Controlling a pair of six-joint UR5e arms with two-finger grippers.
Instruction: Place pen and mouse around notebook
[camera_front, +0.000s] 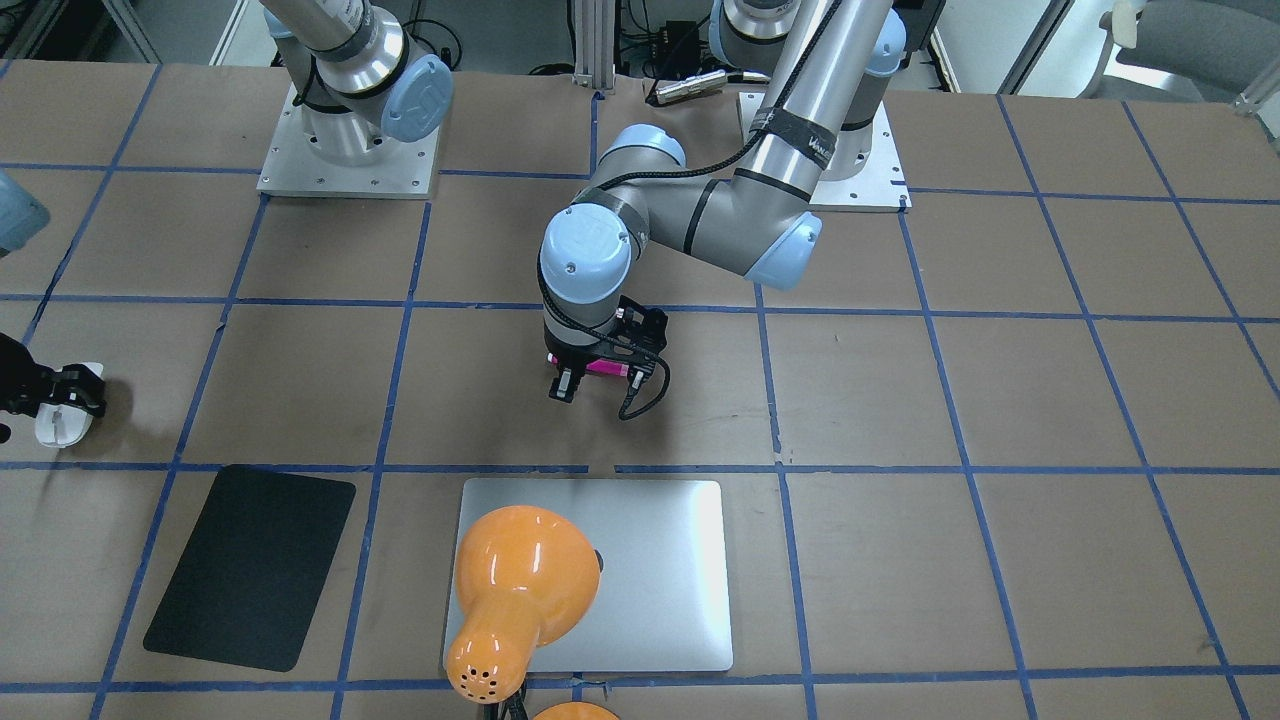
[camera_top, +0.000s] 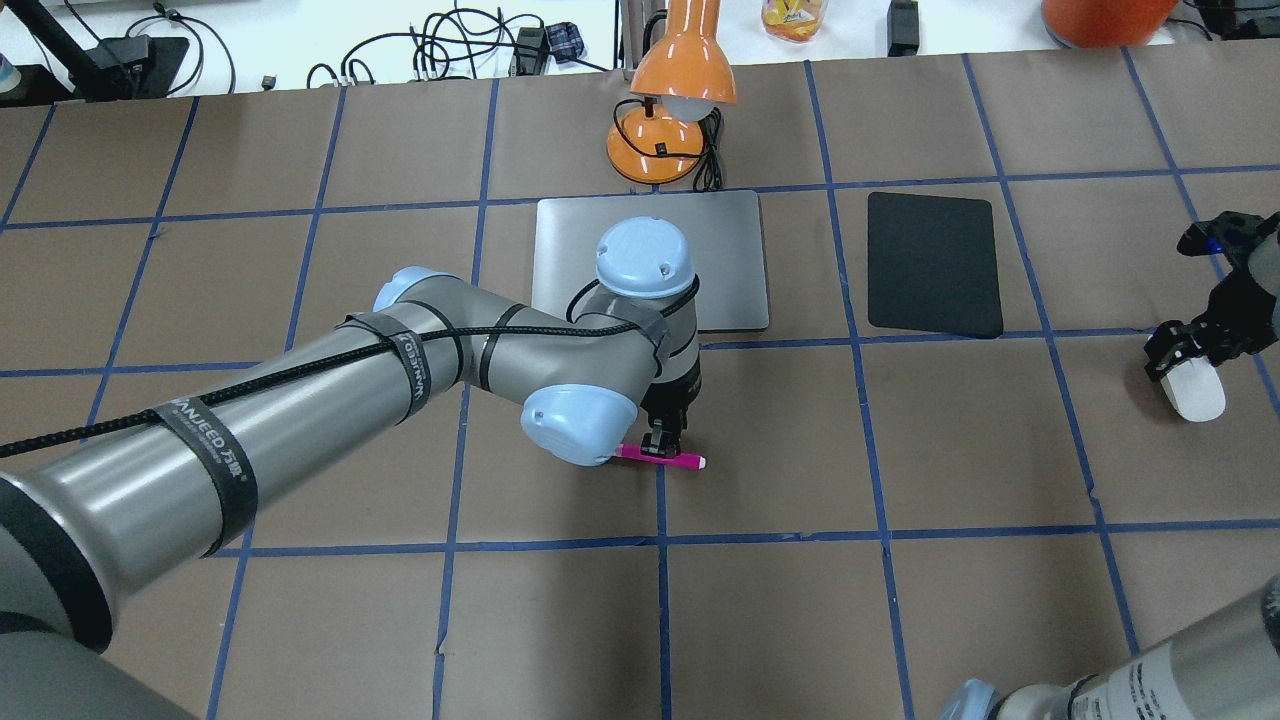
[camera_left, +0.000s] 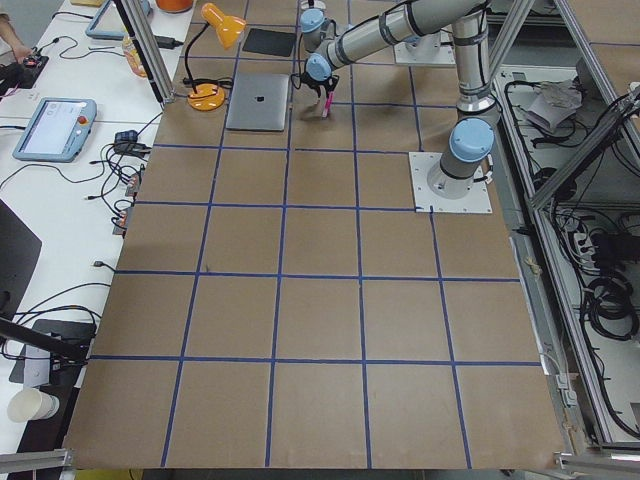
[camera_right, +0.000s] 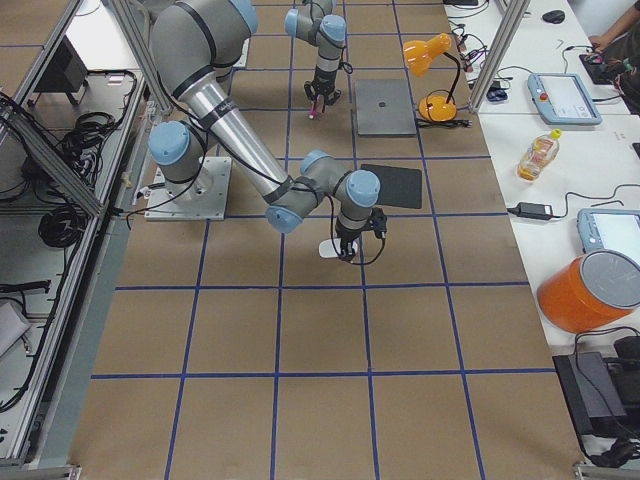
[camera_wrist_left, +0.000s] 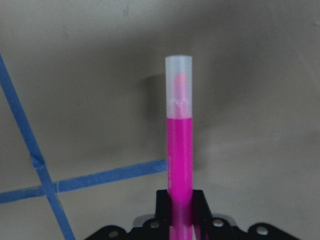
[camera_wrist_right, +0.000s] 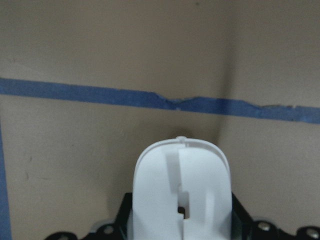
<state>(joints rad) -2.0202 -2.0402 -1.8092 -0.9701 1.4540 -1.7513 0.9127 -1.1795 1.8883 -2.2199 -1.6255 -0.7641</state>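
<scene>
Slim magenta-pink pen (camera_top: 662, 459) sat clamped in the left gripper's (camera_top: 660, 440) jaws, near the flat silver-grey metal notebook's (camera_top: 730, 260) robot-side edge. The right gripper's (camera_top: 1187, 362) jaws gripped the smooth white oval mouse (camera_top: 1196, 396), well apart from the notebook, beyond a matte black mat (camera_top: 935, 265).

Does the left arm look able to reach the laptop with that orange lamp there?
Probably yes: the left hand, holding the pen, is close to the laptop's robot-side edge; the orange lamp stands beyond its far edge.

Pen (camera_top: 660, 458) robot-side of notebook (camera_top: 730, 240); mouse (camera_top: 1197, 395) right, past mat (camera_top: 933, 262)
</scene>
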